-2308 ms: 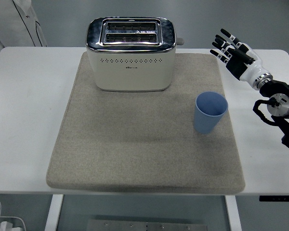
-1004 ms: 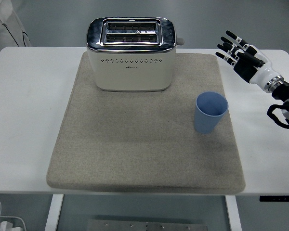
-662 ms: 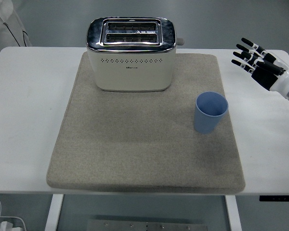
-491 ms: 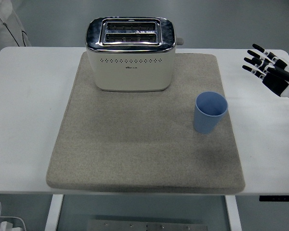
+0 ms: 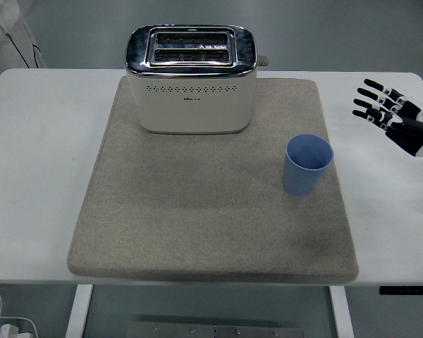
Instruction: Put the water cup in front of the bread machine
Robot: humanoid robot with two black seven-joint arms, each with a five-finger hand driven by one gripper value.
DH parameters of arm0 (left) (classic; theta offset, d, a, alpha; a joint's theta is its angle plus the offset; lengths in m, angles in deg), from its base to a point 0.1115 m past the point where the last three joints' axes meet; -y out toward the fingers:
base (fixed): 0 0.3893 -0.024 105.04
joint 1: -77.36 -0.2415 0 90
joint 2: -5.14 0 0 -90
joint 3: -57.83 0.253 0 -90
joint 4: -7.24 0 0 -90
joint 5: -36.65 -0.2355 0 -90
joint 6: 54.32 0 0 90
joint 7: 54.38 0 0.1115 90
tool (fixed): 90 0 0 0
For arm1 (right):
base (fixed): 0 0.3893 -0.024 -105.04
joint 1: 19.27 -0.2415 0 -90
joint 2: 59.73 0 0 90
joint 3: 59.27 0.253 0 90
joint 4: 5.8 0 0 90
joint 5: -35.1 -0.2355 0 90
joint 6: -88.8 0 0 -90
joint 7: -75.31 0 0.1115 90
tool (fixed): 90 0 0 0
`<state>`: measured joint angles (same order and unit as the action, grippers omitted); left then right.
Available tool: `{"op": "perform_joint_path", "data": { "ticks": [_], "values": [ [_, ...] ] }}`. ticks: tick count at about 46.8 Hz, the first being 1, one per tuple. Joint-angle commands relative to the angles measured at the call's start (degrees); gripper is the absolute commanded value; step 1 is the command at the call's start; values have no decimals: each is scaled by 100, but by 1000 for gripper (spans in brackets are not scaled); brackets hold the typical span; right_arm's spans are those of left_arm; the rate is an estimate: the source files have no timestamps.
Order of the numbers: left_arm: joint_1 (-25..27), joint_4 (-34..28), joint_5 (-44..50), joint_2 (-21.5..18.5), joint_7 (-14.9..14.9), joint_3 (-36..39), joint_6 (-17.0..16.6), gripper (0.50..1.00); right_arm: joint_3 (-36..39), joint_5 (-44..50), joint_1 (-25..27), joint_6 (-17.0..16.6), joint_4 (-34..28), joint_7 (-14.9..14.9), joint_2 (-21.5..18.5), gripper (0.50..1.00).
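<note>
A light blue water cup [image 5: 308, 164] stands upright on the right part of a grey mat [image 5: 211, 211]. The cream and chrome bread machine [image 5: 191, 78] sits at the mat's back, left of the cup and farther away. My right hand [image 5: 391, 113] hovers over the white table at the right edge, well to the right of the cup, fingers spread and holding nothing. The left arm is out of sight.
The white table [image 5: 42, 155] extends bare on both sides of the mat. A person's white sleeve [image 5: 7, 32] shows at the top left corner. A white cable and plug [image 5: 3, 325] lie on the floor at bottom left.
My right hand has drawn back to the right and slightly down, away from the cup, with most of the forearm leaving the picture. The person at top left shifted further out of frame.
</note>
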<state>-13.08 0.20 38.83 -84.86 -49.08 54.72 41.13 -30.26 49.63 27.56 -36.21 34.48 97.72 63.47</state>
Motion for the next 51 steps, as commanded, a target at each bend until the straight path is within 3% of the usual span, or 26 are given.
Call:
{"op": "perform_joint_path", "data": {
  "ticks": [1,24,51],
  "values": [
    [1,0,2,0,-3,3,0,1000,0,190,62,1,85,167,72,928],
    [1,0,2,0,-3,3,0,1000,17,1465,598,1,393,1259,239,930],
    [1,0,2,0,-3,3,0,1000,158,2142,783,1,753,1259,-7,928]
  ]
}}
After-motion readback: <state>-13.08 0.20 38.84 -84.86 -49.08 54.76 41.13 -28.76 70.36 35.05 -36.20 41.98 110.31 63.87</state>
